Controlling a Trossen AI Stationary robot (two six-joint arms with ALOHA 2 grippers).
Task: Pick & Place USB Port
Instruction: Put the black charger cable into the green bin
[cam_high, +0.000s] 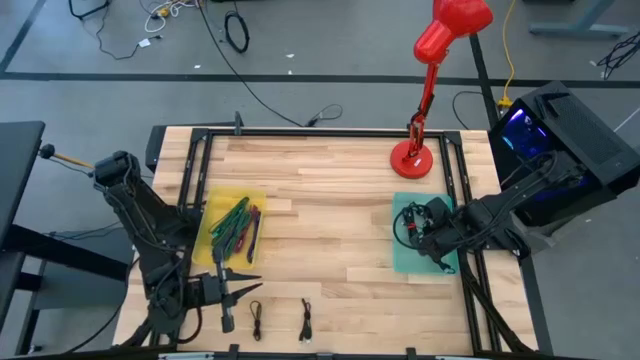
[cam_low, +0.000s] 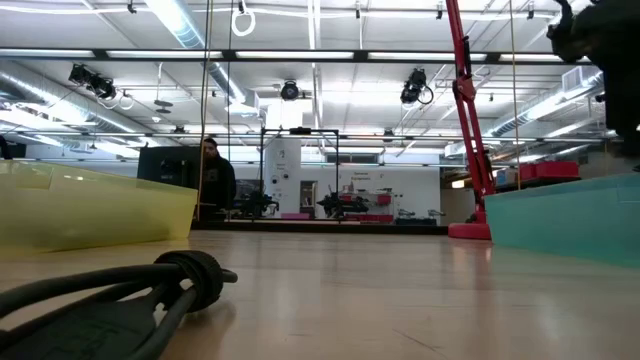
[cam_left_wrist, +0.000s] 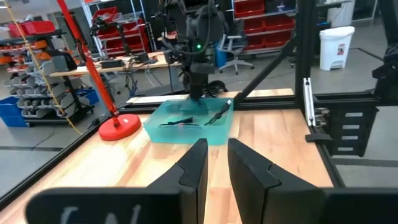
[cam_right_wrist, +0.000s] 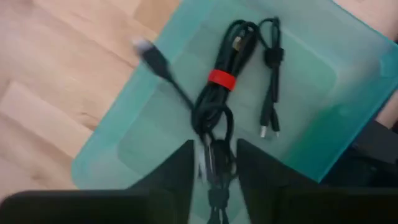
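A bundle of black USB cable (cam_right_wrist: 217, 93) tied with a red band lies in the teal tray (cam_right_wrist: 124, 143) at the table's right, one plug blurred beside it. My right gripper (cam_right_wrist: 214, 165) points down over this tray (cam_high: 405, 262), open, with another black cable between its fingers. A thinner black cable (cam_right_wrist: 270, 81) lies beside the bundle. My left gripper (cam_left_wrist: 216, 155) stands near the table's front left (cam_high: 245, 285), pointing level toward the teal tray (cam_left_wrist: 186, 130). Its fingers stand a narrow gap apart with nothing between them. My right gripper comes from above with a finger on either side of this other black cable. The bundle rests on the tray floor. I cannot tell whether the fingers touch the cable between them.
A yellow tray (cam_high: 235, 225) with green and red cables stands at the left. Two short black cables (cam_high: 257, 320) (cam_high: 306, 320) lie near the front edge. A red desk lamp (cam_high: 412, 158) stands behind the teal tray. Bare wood lies between the trays.
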